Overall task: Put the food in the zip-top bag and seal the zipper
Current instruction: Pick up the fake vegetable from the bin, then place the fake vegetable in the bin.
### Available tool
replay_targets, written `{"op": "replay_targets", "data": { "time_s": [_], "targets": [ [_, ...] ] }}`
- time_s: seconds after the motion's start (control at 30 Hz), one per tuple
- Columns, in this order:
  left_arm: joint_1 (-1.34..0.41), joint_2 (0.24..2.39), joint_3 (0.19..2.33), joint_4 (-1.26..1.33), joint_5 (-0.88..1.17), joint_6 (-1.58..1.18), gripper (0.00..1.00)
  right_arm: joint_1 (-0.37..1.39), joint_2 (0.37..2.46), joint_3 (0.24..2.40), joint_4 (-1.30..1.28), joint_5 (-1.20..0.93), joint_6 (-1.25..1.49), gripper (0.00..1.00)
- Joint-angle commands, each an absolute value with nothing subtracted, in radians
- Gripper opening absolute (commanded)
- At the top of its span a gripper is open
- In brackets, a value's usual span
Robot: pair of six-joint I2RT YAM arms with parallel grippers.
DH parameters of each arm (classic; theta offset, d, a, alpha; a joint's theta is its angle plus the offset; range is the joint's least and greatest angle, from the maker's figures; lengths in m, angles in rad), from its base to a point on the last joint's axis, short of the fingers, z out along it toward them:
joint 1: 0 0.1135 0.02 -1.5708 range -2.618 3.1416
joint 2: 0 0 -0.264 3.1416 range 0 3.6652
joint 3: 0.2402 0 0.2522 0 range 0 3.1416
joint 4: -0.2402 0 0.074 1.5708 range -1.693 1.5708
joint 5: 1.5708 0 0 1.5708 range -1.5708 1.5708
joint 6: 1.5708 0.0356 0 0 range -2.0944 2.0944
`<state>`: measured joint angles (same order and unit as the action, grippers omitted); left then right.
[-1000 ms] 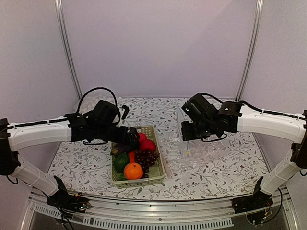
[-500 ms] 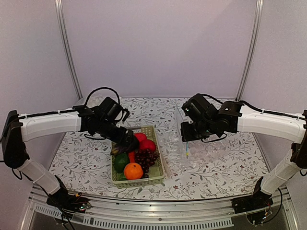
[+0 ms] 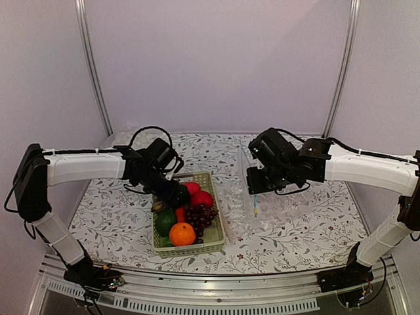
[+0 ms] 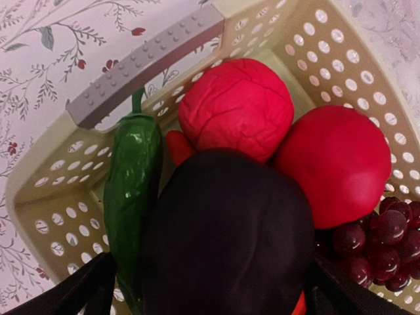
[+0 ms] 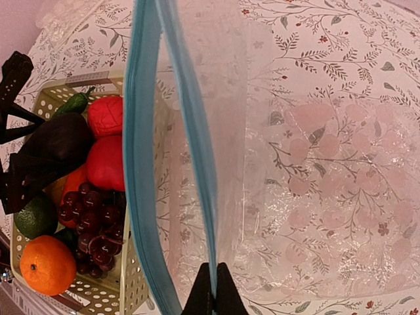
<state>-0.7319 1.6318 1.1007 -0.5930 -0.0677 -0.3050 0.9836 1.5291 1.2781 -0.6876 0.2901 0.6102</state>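
The purple eggplant (image 4: 230, 236) lies in the pale mesh basket (image 3: 213, 244) among a dark green vegetable (image 4: 131, 170), red fruits (image 4: 236, 105), grapes (image 4: 387, 236) and an orange (image 3: 182, 233). My left gripper (image 3: 172, 194) is down in the basket, its jaws open and standing on either side of the eggplant. My right gripper (image 5: 215, 289) is shut on one light-blue zipper (image 5: 197, 157) strip. It holds the clear zip-top bag (image 3: 289, 210) up beside the basket with its mouth gaping. The corn is not in view.
The basket sits at the table's front centre, its right rim (image 5: 141, 275) close to the bag's hanging front strip (image 5: 141, 131). A bubbly clear sheet (image 5: 65, 10) lies at the back left. The bag's body lies on the floral cloth (image 3: 315, 236) at the right.
My left arm has lowered its gripper into the basket over the eggplant. The right arm and the bag have hardly moved.
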Motion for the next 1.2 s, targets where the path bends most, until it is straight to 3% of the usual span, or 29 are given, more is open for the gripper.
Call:
{"op": "replay_targets", "data": {
  "time_s": [0.0,0.13,0.3,0.67,0.87,1.17],
  "targets": [
    [-0.722,1.642,1.123,-0.626,-0.083,-0.292,0.95,0.991,1.533,1.301,-0.671,0.274,0.600,0.00],
    [-0.723,1.632,1.118,-0.625,-0.078,-0.297,0.78,0.991,1.528,1.301,-0.665,0.263,0.595,0.00],
    [-0.725,1.601,1.103,-0.619,-0.082,-0.305,0.70,0.991,1.525,1.301,-0.661,0.254,0.594,0.00],
    [-0.744,1.341,1.055,-0.461,0.026,-0.346,0.67,0.992,1.499,1.287,-0.616,0.185,0.544,0.00],
    [-0.766,1.175,0.981,-0.138,0.164,-0.458,0.67,0.992,1.499,1.280,-0.587,0.133,0.547,0.00],
    [-0.866,1.335,1.035,0.239,0.338,-0.721,0.67,0.992,1.483,1.251,-0.512,0.090,0.532,0.00]
  ]
}}
